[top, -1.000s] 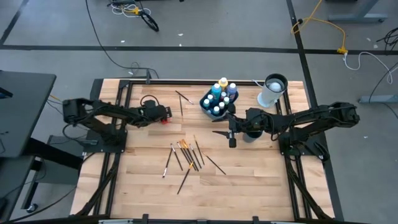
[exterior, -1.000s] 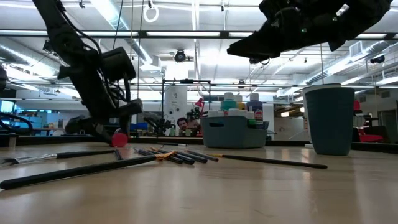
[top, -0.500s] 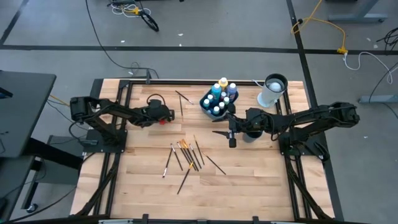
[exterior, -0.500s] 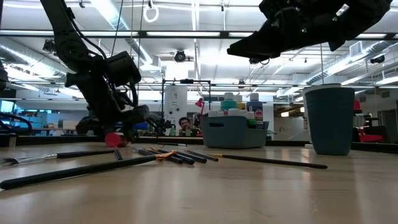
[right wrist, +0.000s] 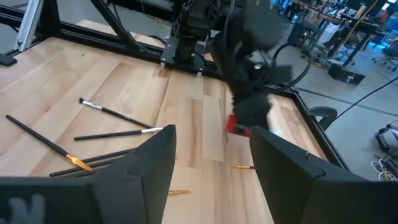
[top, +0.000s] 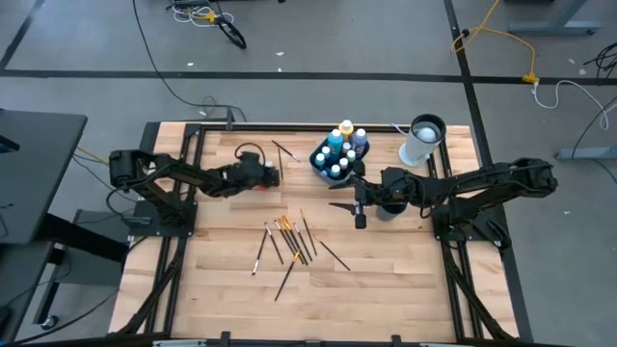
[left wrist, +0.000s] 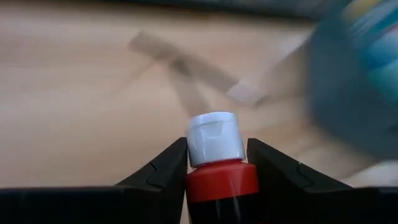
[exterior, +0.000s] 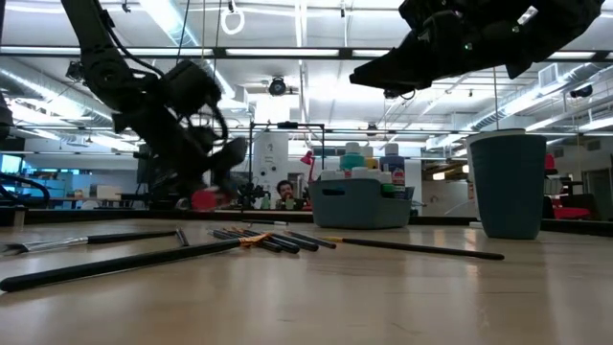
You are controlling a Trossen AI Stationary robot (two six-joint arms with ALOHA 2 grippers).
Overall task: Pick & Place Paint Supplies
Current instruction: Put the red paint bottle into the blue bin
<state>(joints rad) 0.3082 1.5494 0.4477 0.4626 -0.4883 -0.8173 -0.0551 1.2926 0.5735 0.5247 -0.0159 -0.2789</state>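
My left gripper (top: 267, 176) is shut on a small red paint bottle (left wrist: 221, 182) with a white cap (left wrist: 214, 138), left of the blue-grey bin (top: 337, 156) that holds several paint bottles. The red bottle also shows in the low view (exterior: 204, 199) and the right wrist view (right wrist: 237, 126). Several thin brushes (top: 289, 241) lie flat mid-table, and two more (top: 282, 151) lie near the bin. My right gripper (top: 359, 207) is open and empty, held high over the table right of the brushes; it also shows in its own wrist view (right wrist: 211, 168). My left gripper pinches the red bottle's body just below the cap (left wrist: 221, 174) between its two fingers (left wrist: 166, 169). The fingers come from the table's left and lie along the bottle, whose cap points away past the fingertips. The bottle is clear of the table (exterior: 204, 199).
A tall white cylinder with a dark top (top: 421, 141) stands at the far right. A dark teal cup (exterior: 508, 182) stands on the table below my right arm. Bare wood lies along the table's near side (top: 318, 299).
My left gripper has gone up and toward the table's right edge, nearing the bin. The red bottle, which was down at the table a second ago, is now lifted clear and carried along with it.
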